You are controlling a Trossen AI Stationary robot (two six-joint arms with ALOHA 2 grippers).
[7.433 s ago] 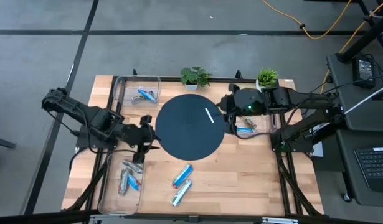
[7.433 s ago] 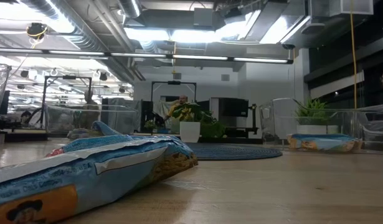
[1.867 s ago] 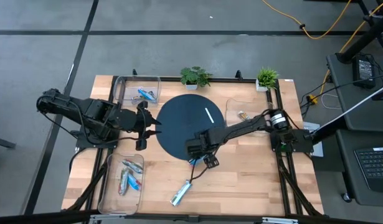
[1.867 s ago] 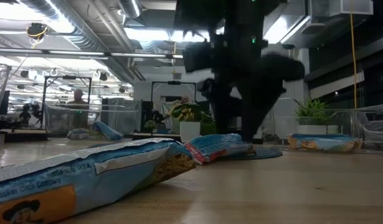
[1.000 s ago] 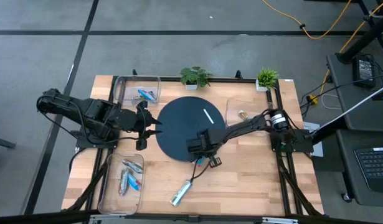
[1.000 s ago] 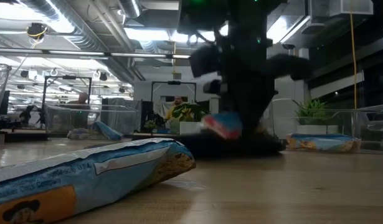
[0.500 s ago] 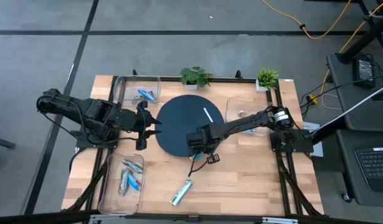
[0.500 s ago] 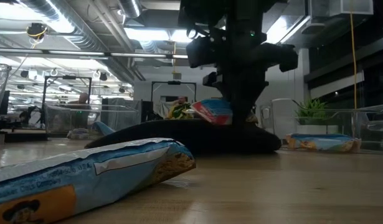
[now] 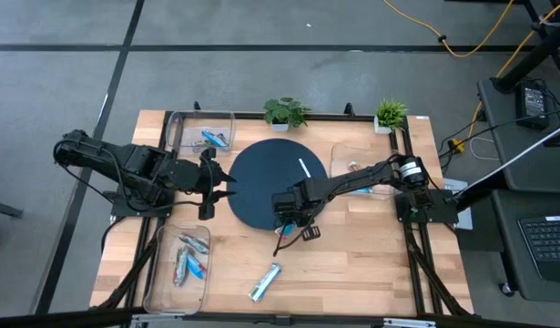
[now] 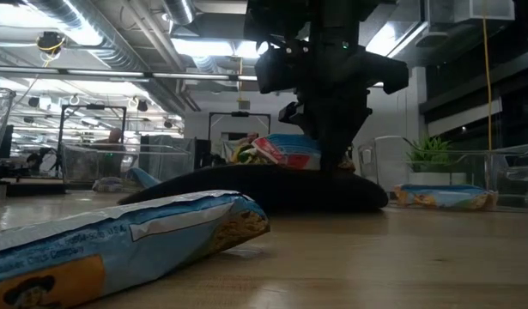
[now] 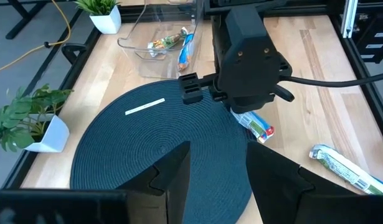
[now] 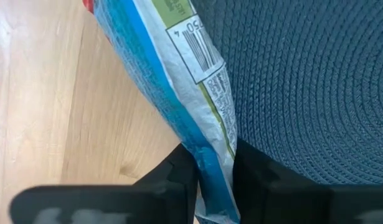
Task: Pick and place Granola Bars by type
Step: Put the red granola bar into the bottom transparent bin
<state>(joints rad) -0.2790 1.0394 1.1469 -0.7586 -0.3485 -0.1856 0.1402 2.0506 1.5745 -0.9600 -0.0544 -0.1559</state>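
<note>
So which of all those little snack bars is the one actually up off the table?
The blue bar pinched in the right gripper, hanging at the near edge of the round dark mat. The others lie on the wood or inside the clear bins.

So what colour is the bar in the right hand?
Blue and white with green label, bar in right hand; right wrist view.

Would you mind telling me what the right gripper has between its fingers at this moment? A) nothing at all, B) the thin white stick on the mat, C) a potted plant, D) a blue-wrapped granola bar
D: in the right wrist view the blue-wrapped granola bar sits pinched between the right gripper's two dark fingers, at the edge of the round dark mat.
</note>
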